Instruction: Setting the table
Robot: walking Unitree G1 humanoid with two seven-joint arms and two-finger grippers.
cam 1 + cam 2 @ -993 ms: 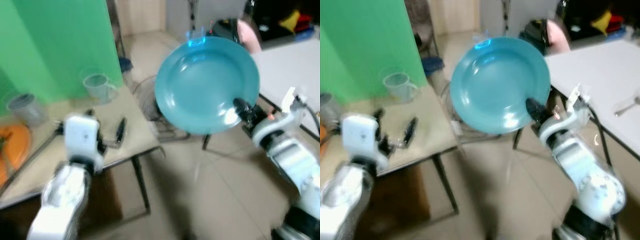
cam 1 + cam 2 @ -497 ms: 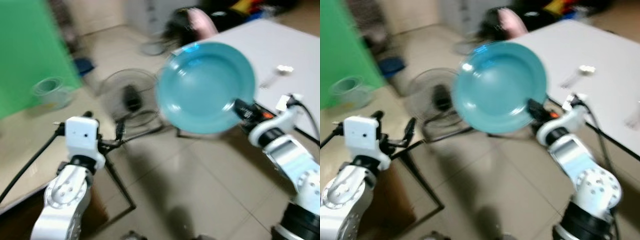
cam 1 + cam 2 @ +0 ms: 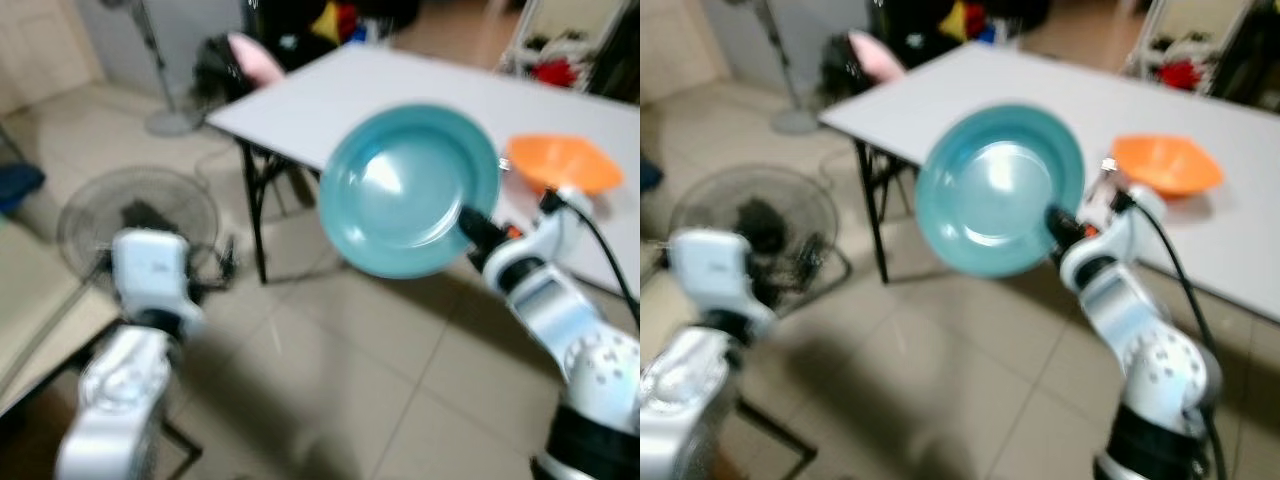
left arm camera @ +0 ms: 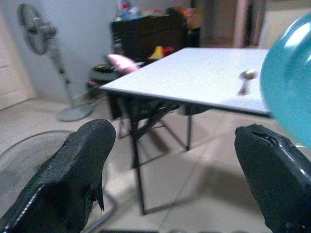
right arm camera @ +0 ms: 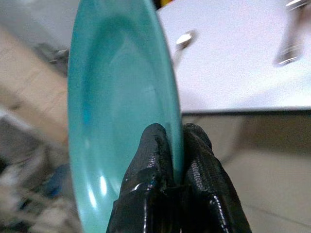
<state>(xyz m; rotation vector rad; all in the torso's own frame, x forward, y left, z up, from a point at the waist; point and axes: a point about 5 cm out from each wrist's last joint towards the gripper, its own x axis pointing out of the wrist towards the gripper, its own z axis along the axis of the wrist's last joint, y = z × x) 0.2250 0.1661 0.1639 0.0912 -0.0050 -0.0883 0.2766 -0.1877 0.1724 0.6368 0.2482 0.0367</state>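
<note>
Your right gripper [image 5: 175, 145] has its jaws pinched on the rim of the teal plate [image 3: 405, 190], holding it upright in the air at 12 o'clock, before the white desk [image 3: 420, 90]. An orange bowl [image 3: 560, 165] sits on that desk at 2 o'clock. Your left gripper [image 4: 175, 170] hangs with jaws spread, empty. No writing is legible.

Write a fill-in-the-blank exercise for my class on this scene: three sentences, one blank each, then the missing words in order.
1. The right gripper is pinching the rim of a teal ____.
2. On the white table sits a bowl coloured ____.
3. The fingers of the left gripper stand ____, with nothing between them.

Missing words: plate; orange; open
</note>
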